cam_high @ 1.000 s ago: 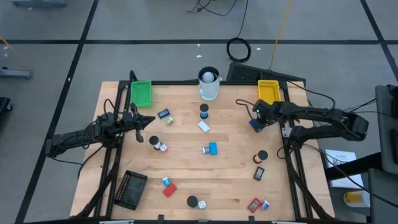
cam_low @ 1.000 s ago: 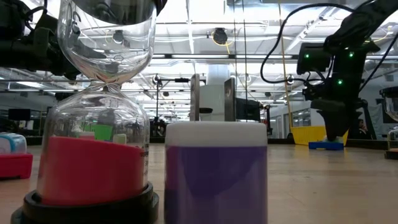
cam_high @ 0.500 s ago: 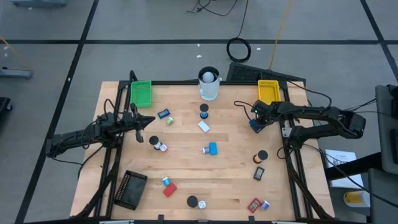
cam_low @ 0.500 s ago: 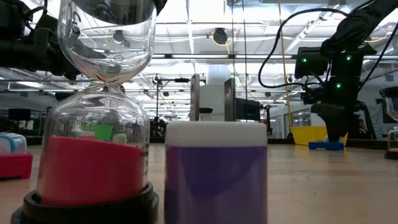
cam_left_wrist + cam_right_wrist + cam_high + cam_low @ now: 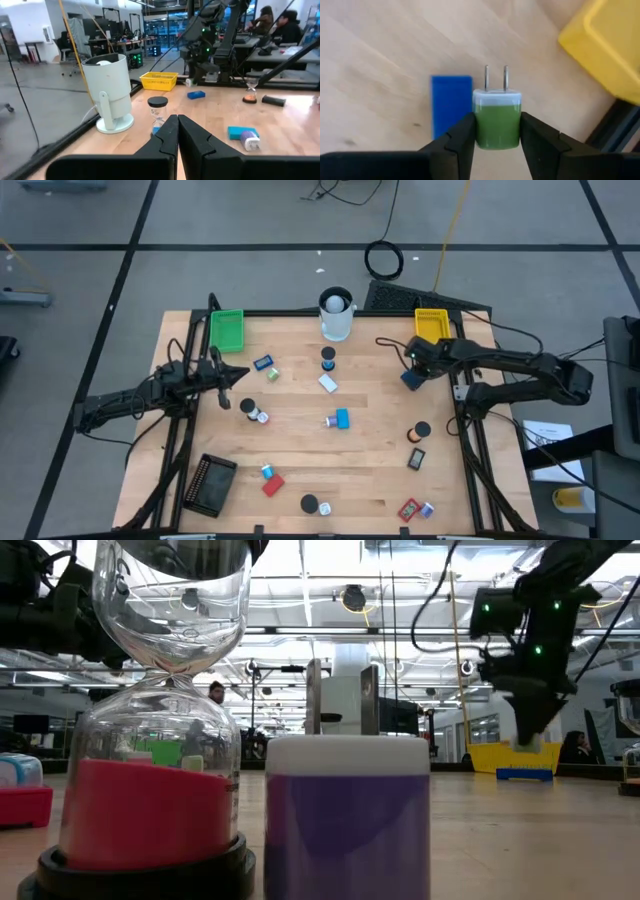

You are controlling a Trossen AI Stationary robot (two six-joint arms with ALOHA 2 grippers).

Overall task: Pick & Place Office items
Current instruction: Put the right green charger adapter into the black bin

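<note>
On a wooden table (image 5: 340, 450) in a bright workshop, small office items lie scattered between trays. My right gripper (image 5: 496, 131) has its fingers clamped on a green plug adapter (image 5: 497, 119), prongs pointing outward, lifted clear above the blue block (image 5: 450, 103) at the far right. I judge it bound for the yellow tray (image 5: 430, 327) just beside. My left gripper (image 5: 177, 131) waits at the far left near the green tray (image 5: 227, 330), fingers closed on nothing.

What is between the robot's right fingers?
A green-and-white plug, squeezed between the right gripper fingers, prongs pointing away. The right wrist view shows it.
</note>
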